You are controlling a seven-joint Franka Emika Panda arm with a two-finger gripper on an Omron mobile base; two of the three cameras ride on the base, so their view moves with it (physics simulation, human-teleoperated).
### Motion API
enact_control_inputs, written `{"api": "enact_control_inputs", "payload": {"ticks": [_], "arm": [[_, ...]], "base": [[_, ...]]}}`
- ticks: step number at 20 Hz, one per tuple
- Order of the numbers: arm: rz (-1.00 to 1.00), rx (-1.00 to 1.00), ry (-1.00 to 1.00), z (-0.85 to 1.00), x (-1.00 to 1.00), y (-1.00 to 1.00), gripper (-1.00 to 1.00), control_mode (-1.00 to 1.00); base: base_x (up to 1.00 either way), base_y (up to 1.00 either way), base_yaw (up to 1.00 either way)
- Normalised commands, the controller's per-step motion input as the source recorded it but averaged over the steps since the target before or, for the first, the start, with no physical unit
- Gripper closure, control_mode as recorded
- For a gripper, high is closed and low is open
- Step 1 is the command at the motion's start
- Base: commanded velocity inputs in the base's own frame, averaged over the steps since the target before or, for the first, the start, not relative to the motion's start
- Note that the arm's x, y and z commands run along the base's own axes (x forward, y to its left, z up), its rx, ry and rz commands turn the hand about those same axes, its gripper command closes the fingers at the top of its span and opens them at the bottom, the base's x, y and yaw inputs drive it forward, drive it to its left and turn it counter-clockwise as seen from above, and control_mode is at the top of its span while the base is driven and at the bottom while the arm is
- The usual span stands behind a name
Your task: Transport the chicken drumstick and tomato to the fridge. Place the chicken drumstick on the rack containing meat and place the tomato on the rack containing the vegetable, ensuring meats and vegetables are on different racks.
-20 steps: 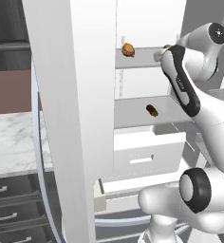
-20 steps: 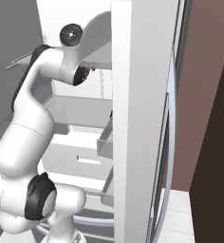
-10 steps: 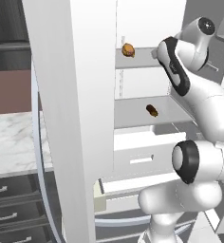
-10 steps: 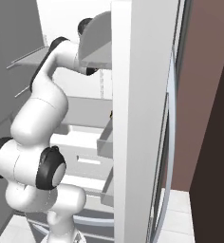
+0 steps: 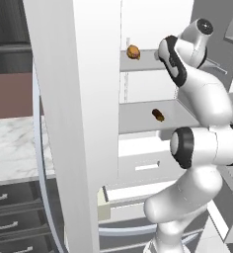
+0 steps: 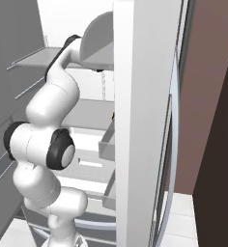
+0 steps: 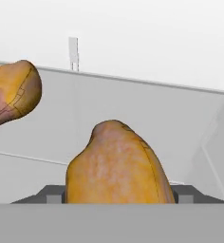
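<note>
Jaws clamped on the one drumstick (image 7: 116, 163), dark fingertips (image 7: 50, 193) flanking it, long axis running away from the camera toward the fridge's (image 5: 79, 123) back wall. One brown meat lump (image 5: 133, 52) on the top rack (image 5: 143, 60), just left of the drumstick. One small dark item (image 5: 158, 115) on the shelf below. Elbow higher than a second ago; food unmoved.
</note>
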Motion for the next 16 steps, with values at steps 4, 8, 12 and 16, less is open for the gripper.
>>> {"api": "enact_control_inputs", "payload": {"ticks": [4,8,12,16], "arm": [[0.0,0.0,0.06,-0.28,0.37,-0.09,1.0,-1.0],[0.0,0.0,0.16,-0.17,0.48,0.0,1.0,-1.0],[0.0,0.0,0.1,-0.2,0.49,0.0,1.0,-1.0],[0.0,-0.01,0.01,-0.33,0.52,0.0,-1.0,-1.0]], "base": [[0.0,0.0,0.0],[0.0,0.0,0.0],[0.0,0.0,0.0],[0.0,0.0,0.0]]}}
